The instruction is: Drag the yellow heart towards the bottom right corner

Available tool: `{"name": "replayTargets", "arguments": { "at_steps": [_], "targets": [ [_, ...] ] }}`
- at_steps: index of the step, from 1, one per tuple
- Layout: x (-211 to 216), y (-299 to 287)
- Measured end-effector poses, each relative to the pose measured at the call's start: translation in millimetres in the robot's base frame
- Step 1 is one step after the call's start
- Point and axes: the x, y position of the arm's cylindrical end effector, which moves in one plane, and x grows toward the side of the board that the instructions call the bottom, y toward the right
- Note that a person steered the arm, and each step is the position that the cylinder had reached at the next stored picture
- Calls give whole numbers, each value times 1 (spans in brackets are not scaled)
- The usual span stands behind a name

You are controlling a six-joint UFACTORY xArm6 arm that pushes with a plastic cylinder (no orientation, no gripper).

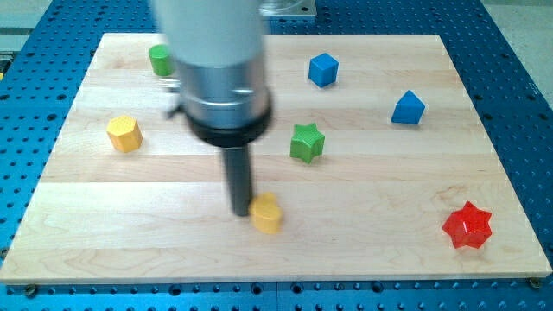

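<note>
The yellow heart (267, 212) lies on the wooden board (363, 250), a little left of centre and near the view's bottom. My tip (241, 212) stands right against the heart's left side, touching it or nearly so. The arm's grey body rises from the tip to the view's top and hides the board behind it. The board's bottom right corner is far to the right of the heart.
A red star (467, 226) lies near the bottom right corner. A green star (307, 142) is at the centre. A blue cube (322, 69) and a blue block (408, 108) are at upper right. A yellow hexagon (124, 133) is at left, a green cylinder (160, 60) at upper left.
</note>
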Motion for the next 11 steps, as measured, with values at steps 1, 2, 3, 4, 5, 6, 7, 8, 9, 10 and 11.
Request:
{"name": "replayTargets", "arguments": {
  "at_steps": [1,2,3,4,5,6,7,8,9,10,11],
  "targets": [
    [7,27],
    [20,-32],
    [33,36],
    [31,104],
    [41,123],
    [60,127],
    [64,133],
    [57,134],
    [56,142],
    [56,159],
    [59,143]
  ]
}}
